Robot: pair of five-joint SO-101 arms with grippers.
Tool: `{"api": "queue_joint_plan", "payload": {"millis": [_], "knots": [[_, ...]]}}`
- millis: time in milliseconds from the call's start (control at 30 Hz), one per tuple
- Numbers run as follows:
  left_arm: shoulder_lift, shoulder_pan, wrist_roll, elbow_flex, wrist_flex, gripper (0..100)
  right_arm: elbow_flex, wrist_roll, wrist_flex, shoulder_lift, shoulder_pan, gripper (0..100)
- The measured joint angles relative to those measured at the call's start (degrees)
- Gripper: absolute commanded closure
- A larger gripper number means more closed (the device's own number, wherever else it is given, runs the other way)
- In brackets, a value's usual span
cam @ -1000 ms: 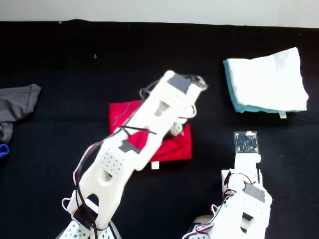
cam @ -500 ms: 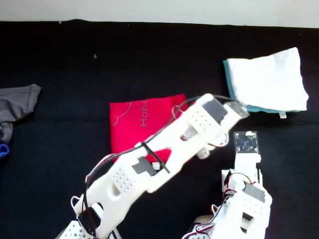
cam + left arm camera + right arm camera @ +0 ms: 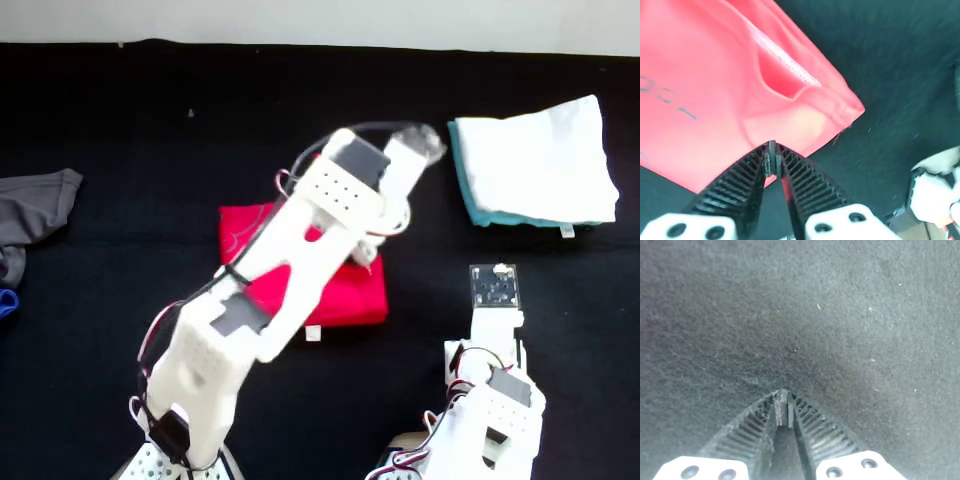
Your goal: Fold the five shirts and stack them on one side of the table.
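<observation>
A folded red shirt (image 3: 345, 295) lies mid-table, its near right corner and an open hem pocket (image 3: 785, 75) showing in the left wrist view. My left arm stretches over it, and my left gripper (image 3: 420, 145) is above the shirt's right part. Its fingers (image 3: 772, 159) are shut with nothing clearly between them. A folded white shirt (image 3: 540, 155) rests on a teal one (image 3: 470, 205) at the back right. My right gripper (image 3: 783, 405) is shut, just above bare black cloth at the front right.
A crumpled grey shirt (image 3: 35, 205) and a bit of blue fabric (image 3: 5, 300) lie at the left edge. The table (image 3: 150, 120) is covered in black cloth. A pale wall runs along the far edge.
My left arm swung right toward the white stack half a second ago, then came back and reached farther, ending above the red shirt's right part. The right arm stayed still.
</observation>
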Motion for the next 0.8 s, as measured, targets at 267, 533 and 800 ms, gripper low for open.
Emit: {"api": "queue_joint_plan", "payload": {"millis": [267, 533, 800], "knots": [[6.33, 5.19, 1.85, 2.37, -1.58, 99, 0.00, 0.00, 0.00, 0.00, 0.00, 99.3], [6.33, 11.60, 3.08, 2.37, -1.58, 99, 0.09, 0.00, -0.09, 0.00, 0.00, 99.3], [3.69, 8.62, 3.08, 1.76, -1.58, 99, 0.09, 0.00, -0.09, 0.00, 0.00, 99.3]]}}
